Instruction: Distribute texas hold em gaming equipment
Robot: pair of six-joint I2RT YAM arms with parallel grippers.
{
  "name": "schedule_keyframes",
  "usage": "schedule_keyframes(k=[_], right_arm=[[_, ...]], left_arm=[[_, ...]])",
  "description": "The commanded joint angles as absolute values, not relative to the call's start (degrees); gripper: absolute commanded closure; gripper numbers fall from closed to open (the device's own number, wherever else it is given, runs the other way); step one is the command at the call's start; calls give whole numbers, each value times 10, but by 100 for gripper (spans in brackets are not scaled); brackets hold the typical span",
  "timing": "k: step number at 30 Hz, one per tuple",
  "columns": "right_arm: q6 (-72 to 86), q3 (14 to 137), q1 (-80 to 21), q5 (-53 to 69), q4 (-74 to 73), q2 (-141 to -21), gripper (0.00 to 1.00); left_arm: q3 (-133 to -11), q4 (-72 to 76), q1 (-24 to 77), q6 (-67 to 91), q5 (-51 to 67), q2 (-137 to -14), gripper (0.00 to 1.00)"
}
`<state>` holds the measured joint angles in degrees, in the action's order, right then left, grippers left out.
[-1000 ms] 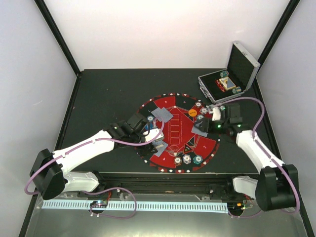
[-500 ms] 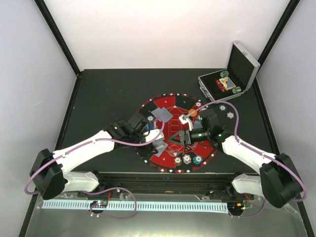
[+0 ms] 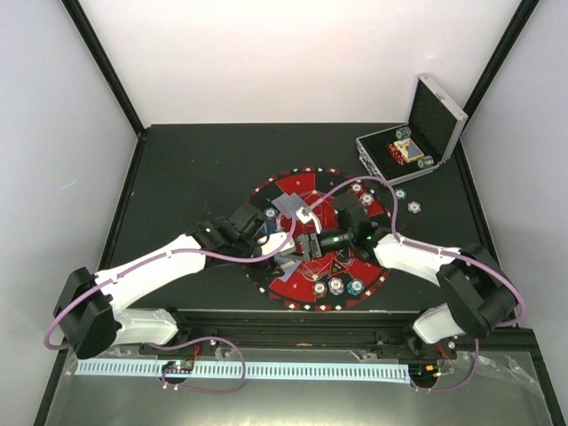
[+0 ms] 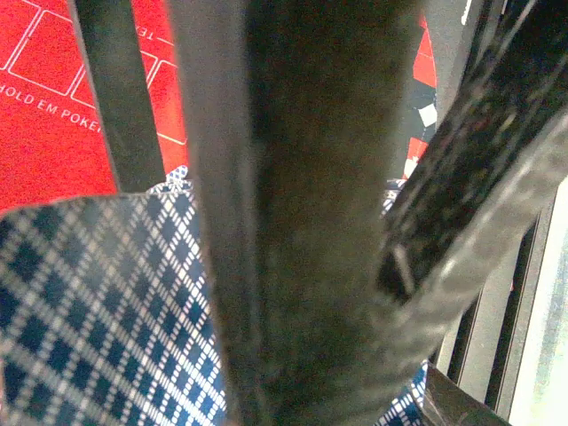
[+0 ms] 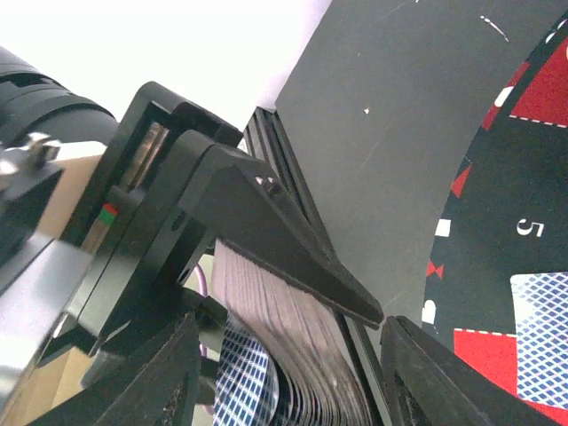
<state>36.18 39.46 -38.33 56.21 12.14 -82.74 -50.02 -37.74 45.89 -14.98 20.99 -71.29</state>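
Left tool (image 3: 283,251) tight on card deck (image 4: 98,302), card edges toward right tool (image 3: 309,246), its jaws wide apart.

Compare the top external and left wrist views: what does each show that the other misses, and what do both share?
Only top external: the open silver case, loose chips on the table near it, both arms whole. Only left wrist: the checkered print on the cards and the HOLD EM POKER lettering. Shared: the red mat and the cards.
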Motion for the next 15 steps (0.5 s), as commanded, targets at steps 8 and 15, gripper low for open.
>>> schedule_keyframes(k=[8,15], right_arm=[[249,459,-392,483,-22,-853,49],[220,479,-386,444,-74,-848,54]], left_arm=[[-522,-384,463,-159,218,-708,60],[-522,-382,463,-159,217,-706,60]])
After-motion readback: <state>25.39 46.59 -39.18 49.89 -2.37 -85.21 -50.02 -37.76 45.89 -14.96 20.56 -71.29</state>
